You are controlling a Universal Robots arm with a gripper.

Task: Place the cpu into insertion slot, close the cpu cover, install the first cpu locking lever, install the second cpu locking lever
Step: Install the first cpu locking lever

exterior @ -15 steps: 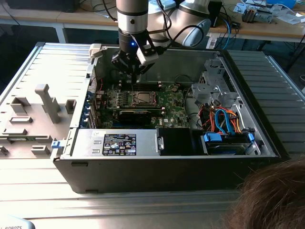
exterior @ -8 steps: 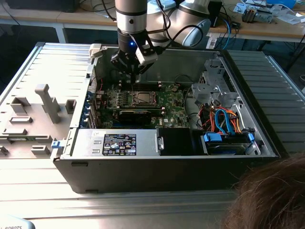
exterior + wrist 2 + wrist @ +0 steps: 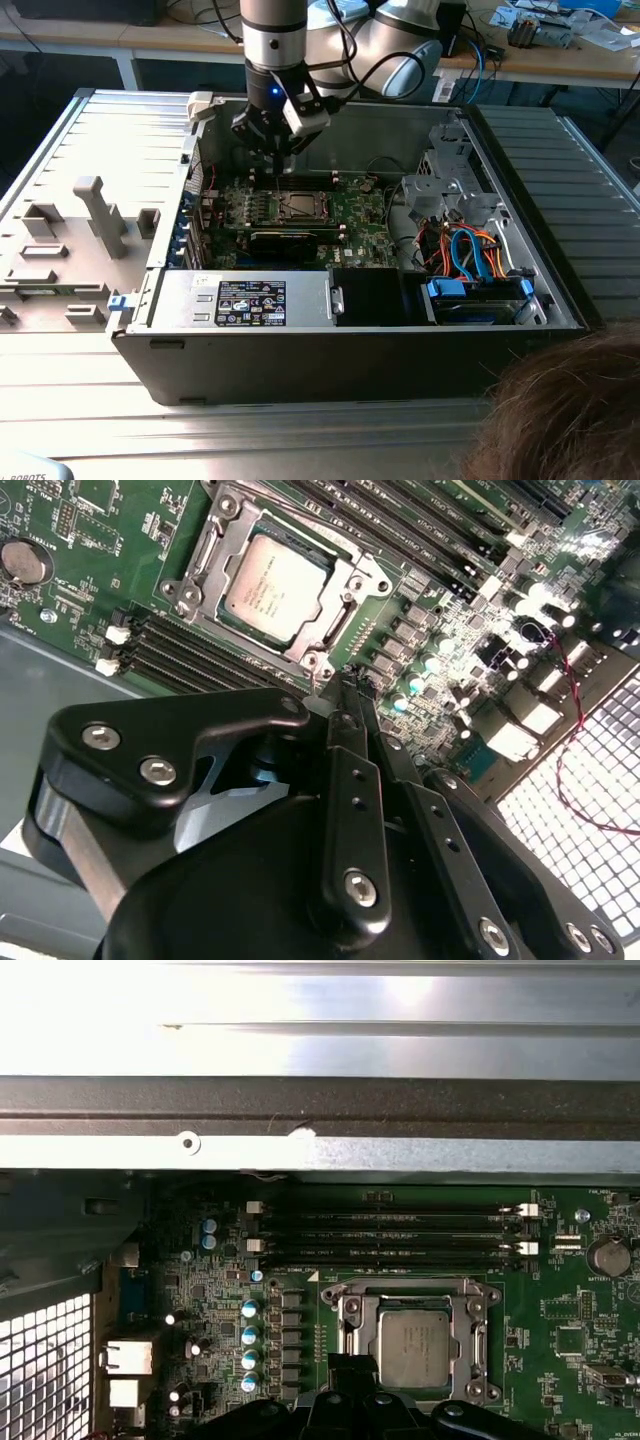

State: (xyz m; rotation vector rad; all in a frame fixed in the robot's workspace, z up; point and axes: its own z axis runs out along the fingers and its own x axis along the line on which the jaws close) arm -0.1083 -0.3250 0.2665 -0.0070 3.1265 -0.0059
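So the chip was already sitting flat in the socket, roughly mid-board inside the open computer case. The metal cover looked folded down over it, with the chip's grey top showing through the window. That makes sense, since the plate is what pins the chip onto the contacts. I couldn't tell whether either locking lever was hooked; they're thin wire things and they got lost against the frame.

The gripper hung over the far edge of the green board, just off a corner of the socket rather than above the chip. In the second wrist view its jaws were pressed together into one narrow point, with nothing pinched between them as far as I could see. My guess is that's deliberate: a closed tip is slim enough to poke at a lever beside the socket without bumping the memory slots on the far side.

Over on the exterior view's right, the bundle of cables sat well away from the arm. The grey parts tray was outside the case on the exterior view's left.
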